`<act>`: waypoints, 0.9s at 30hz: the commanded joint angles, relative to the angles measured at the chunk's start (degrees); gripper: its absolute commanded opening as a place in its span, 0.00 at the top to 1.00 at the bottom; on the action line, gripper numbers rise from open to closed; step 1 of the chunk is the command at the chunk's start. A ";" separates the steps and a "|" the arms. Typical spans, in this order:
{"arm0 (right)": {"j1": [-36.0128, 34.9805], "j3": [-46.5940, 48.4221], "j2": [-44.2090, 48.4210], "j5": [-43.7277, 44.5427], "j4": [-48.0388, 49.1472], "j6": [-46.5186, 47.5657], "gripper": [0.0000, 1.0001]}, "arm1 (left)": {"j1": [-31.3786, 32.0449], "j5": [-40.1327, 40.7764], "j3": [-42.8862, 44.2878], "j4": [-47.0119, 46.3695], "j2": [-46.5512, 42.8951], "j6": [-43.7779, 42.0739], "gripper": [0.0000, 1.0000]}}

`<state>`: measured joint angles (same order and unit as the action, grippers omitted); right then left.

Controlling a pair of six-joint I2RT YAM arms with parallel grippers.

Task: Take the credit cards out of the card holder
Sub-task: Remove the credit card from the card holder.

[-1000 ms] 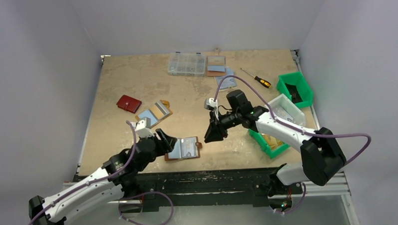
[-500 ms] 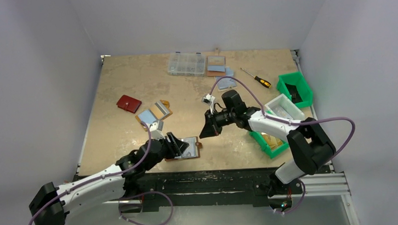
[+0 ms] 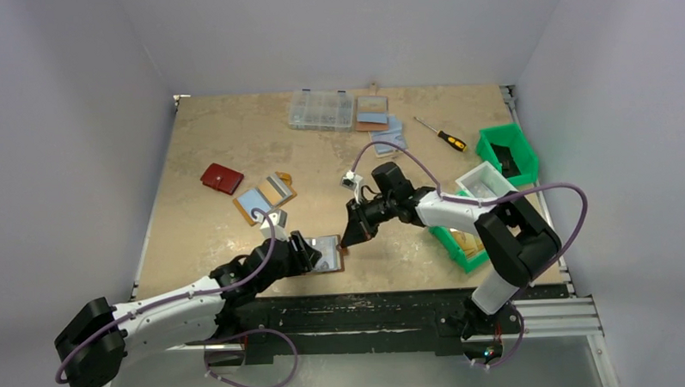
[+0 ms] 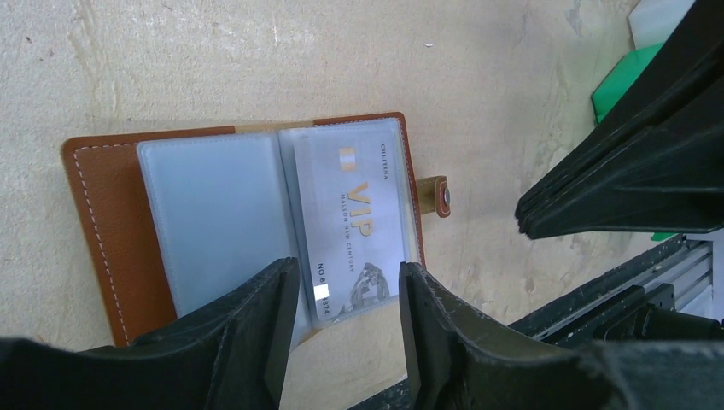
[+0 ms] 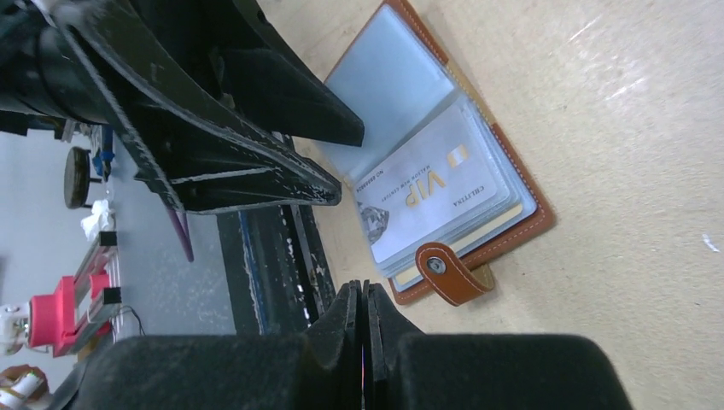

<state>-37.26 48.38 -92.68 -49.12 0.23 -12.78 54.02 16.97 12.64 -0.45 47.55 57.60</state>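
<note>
While the card holder (image 4: 98, 213) lies open, I see left jaws apart over its credit card (image 4: 354, 205), right jaws closed empty beside the snap tab (image 5: 444, 272).

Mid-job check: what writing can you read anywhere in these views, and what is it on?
"VIP": large gold letters on the silvery-grey plastic card in a clear sleeve of the open brown leather card holder.
"MAISON NEW CENTURY": small line beside it, same card; reading uncertain.
"NO": starts the card's number line; the digits are partly masked, unreadable.
Small word at the card's corner: too small to read.
Nothing else legible.
</note>
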 commanded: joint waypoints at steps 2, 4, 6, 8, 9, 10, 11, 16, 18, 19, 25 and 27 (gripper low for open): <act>-2.20 3.18 -1.44 -1.42 -2.81 2.89 0.97 | -0.14 0.54 1.05 -3.92 0.51 -2.18 0.51; -2.87 3.43 -1.56 -1.45 -3.21 3.65 0.96 | -0.14 0.54 0.66 -4.15 0.54 -2.32 0.51; -3.43 3.76 -1.68 -1.04 -3.94 4.67 0.96 | -0.14 0.61 0.49 -4.06 0.40 -2.32 0.51; -3.81 4.00 -2.03 -0.98 -4.41 5.39 0.96 | -0.14 0.68 0.30 -4.03 0.00 -2.32 0.51; -4.06 4.13 -2.24 -0.83 -4.60 5.59 0.96 | -0.13 0.86 0.09 -4.10 -0.20 -2.27 0.51; -4.32 4.28 -2.43 -0.62 -4.91 5.98 0.96 | -0.08 0.87 -0.09 -4.30 -0.49 -2.22 0.51; -4.58 4.45 -2.68 -0.39 -5.23 6.34 0.96 | -0.13 0.87 -0.36 -4.63 -0.79 -2.11 0.51; -5.60 5.38 -3.62 0.75 -6.88 8.12 0.96 | -0.14 1.13 -2.33 -6.54 -3.06 -0.94 0.43; -5.78 5.49 -3.86 0.95 -7.08 8.37 0.96 | -0.22 1.06 -3.35 -7.72 -3.97 -0.42 0.34; -5.85 5.57 -3.90 1.02 -7.21 8.50 0.96 | -0.17 1.05 -3.79 -8.27 -4.34 0.10 0.29; -6.22 5.75 -4.44 1.40 -7.36 8.82 0.95 | -0.18 0.88 -4.67 -9.37 -4.34 1.29 0.14; -6.38 5.93 -4.75 1.39 -7.55 8.90 0.96 | -0.21 0.64 -4.43 -9.35 -3.71 1.14 0.13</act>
<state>-43.13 51.86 -97.21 -48.42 -6.79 -5.19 54.02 17.19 8.21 -6.46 43.29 58.00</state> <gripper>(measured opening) 0.049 0.862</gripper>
